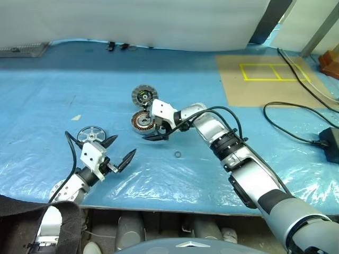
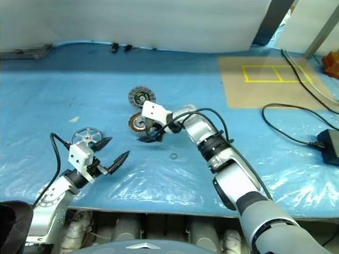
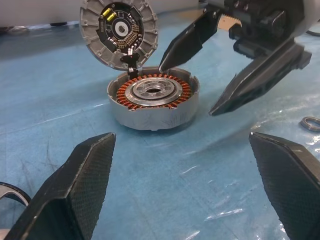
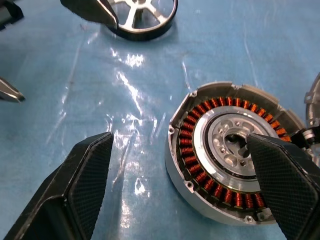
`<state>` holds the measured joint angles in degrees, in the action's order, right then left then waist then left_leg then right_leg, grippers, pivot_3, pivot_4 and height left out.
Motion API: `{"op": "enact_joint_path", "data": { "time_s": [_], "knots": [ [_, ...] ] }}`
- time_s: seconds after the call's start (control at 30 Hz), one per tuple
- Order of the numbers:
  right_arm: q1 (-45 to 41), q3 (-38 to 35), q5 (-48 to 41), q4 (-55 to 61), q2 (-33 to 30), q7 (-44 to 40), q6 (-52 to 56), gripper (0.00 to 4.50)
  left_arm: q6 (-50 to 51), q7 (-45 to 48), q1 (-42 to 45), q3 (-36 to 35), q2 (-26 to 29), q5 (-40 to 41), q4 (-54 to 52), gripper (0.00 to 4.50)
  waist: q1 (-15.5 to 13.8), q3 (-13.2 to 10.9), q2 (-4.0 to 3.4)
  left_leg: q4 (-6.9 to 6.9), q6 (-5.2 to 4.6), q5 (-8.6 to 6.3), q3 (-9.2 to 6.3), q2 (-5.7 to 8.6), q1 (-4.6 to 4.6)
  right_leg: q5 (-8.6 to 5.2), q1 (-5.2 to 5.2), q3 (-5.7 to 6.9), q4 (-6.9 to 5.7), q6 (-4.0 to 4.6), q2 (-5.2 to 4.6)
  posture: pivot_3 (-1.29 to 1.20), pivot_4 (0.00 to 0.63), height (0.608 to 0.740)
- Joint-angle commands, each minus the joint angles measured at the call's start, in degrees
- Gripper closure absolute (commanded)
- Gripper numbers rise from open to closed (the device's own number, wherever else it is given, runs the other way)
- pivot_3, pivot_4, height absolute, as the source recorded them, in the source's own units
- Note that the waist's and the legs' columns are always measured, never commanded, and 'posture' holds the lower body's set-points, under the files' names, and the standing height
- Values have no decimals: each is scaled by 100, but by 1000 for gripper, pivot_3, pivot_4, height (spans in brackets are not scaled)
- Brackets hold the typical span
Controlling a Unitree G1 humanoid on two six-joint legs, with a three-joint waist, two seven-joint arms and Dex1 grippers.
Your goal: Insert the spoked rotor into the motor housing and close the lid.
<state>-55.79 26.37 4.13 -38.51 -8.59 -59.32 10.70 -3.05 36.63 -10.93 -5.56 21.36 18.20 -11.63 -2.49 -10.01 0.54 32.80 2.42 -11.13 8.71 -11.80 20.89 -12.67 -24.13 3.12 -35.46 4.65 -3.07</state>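
The motor housing [image 1: 142, 121], a silver cup with copper windings, sits mid-table with nothing in it. The lid [image 1: 144, 96] is tilted up at the housing's far rim, its dark inner face [image 3: 119, 32] showing. The spoked rotor [image 1: 90, 135] lies flat to the housing's left. My right gripper [image 1: 154, 135] hangs open just beside and above the housing [image 4: 230, 150], pointing down and left, nothing between its fingers. My left gripper [image 1: 121, 148] is open and empty too, just right of the rotor [image 4: 142, 17], facing the housing [image 3: 152, 97].
A small dark ring [image 1: 178, 154] lies on the blue sheet right of the housing. A black cable and adapter [image 1: 329, 143] lie at the far right, by a brown board with yellow tape [image 1: 265, 74]. The table's front edge [image 1: 175, 205] runs close below the grippers.
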Motion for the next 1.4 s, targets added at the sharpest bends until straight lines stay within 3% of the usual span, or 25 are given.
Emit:
{"op": "enact_joint_path", "data": {
  "time_s": [0.03,0.43,0.67,0.77,0.93,1.0,1.17,1.4],
  "knots": [
    [-383,-2,166,-355,127,-44,-225,44,-237,-161,-96,25,-123,-116,-212,0,11,-1,-1,0,-5,-3,0,-1,-1,0,0,0,-1,0,0,0,150,740],
    [-799,20,626,-1332,528,-32,-779,44,-384,-418,-337,115,-347,-248,-295,0,13,-2,-3,2,-12,-7,2,-4,-4,-1,-3,0,-8,3,1,0,150,740],
    [-1073,223,1126,-2003,709,55,-519,44,-390,-475,-394,121,-343,-256,-343,0,12,-2,-7,5,-12,-7,3,-5,-7,0,-3,0,-15,4,1,0,150,740],
    [-1208,368,1324,-2206,777,-6,-644,687,-379,-477,-384,117,-331,-255,-340,0,10,-2,-12,6,-11,-7,3,-5,-12,-2,-2,-1,-20,6,0,0,150,740],
    [-1379,421,1503,-2371,863,48,-883,2426,-358,-477,-338,108,-312,-259,-340,0,12,-2,-19,7,-11,-8,4,-5,-19,-2,1,-2,-23,7,0,0,150,740],
    [-1370,441,1556,-2353,866,-9,-914,2564,-346,-468,-345,82,-287,-246,-361,0,20,-3,-22,7,-11,-8,5,-7,-25,-3,4,-3,-24,9,0,0,150,740],
    [-1027,520,1409,-1554,719,-953,-531,2564,-287,-413,-420,-5,-172,-172,-487,0,12,-3,-29,6,-11,-8,5,-9,-30,-2,4,-4,-26,13,0,0,150,740],
    [86,946,1304,1166,294,-1961,810,2564,-255,-342,-637,-76,-4,-67,-607,0,8,-1,-27,-4,-12,-8,3,-8,-25,-3,3,-3,-13,13,2,0,150,740]
  ]
}}
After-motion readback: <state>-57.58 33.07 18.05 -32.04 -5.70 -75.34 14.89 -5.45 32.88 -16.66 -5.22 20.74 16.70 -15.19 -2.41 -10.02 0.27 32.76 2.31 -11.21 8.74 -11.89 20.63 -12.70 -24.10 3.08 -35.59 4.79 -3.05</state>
